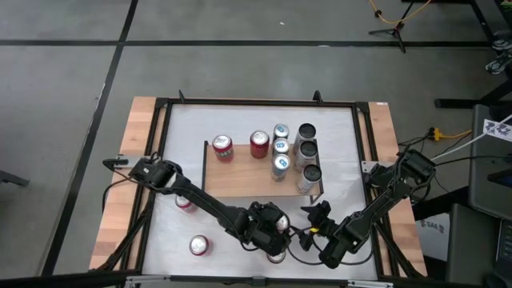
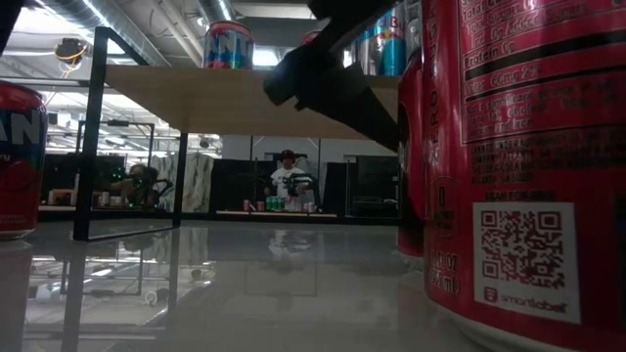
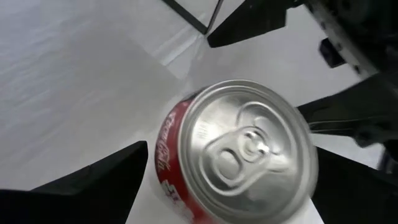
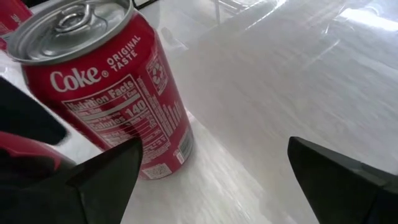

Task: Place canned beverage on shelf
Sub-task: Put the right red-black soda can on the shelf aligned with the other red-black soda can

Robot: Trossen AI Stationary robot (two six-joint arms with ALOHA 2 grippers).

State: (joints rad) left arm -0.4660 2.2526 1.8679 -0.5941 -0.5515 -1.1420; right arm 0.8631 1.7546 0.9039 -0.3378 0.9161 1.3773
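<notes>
One red can (image 3: pixel 239 152) upright, tab end up | left hand (image 3: pixel 230 186) wide open around it, not gripping

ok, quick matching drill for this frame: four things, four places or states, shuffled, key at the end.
Things:
1. left gripper
2. right gripper
3. shelf
4. lone red can

Places or states:
A. carries red, blue and dark cans on its wooden top
B. on the white tabletop, left of both grippers
C. open, straddling a red can from above
D. open, empty, beside that can

Pairs: 1-C, 2-D, 3-A, 4-B
</notes>
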